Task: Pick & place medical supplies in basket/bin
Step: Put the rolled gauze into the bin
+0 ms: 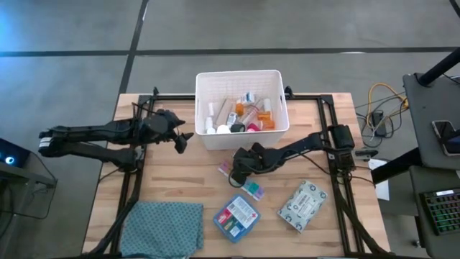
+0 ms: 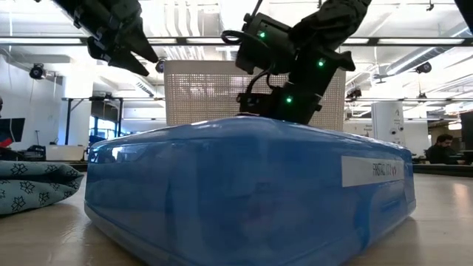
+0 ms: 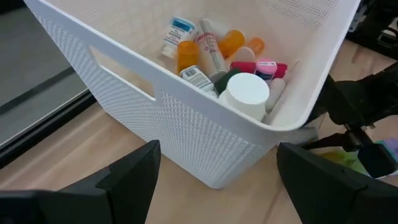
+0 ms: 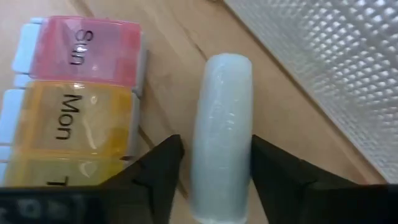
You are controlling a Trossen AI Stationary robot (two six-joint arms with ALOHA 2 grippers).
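Observation:
A white tube (image 4: 224, 124) lies on the wooden table between the pill organiser strip (image 4: 68, 118) and the white bin's wall (image 4: 336, 68). My right gripper (image 4: 216, 146) is down on it, just in front of the bin (image 1: 237, 73), fingers closing on its sides. The bin holds several bottles and tubes. My left gripper (image 3: 217, 186) hangs open above the table at the bin's left side (image 3: 186, 124), with nothing between its fingers. A blue first-aid box (image 1: 236, 218) and a patterned wipes pack (image 1: 302, 205) lie near the front edge. My right gripper is closing on the white tube's two long sides (image 4: 205, 155) with its two fingers, toward the end nearer the wrist. The fingers slant down from the table's right side. The tube lies flat on the table, its far end pointing away from the fingers.
A teal patterned cloth (image 1: 165, 226) lies at the front left. The pill organiser (image 1: 244, 183) sits right beside the tube, and the bin wall stands close on the tube's other side. Bare wood shows between the two arms.

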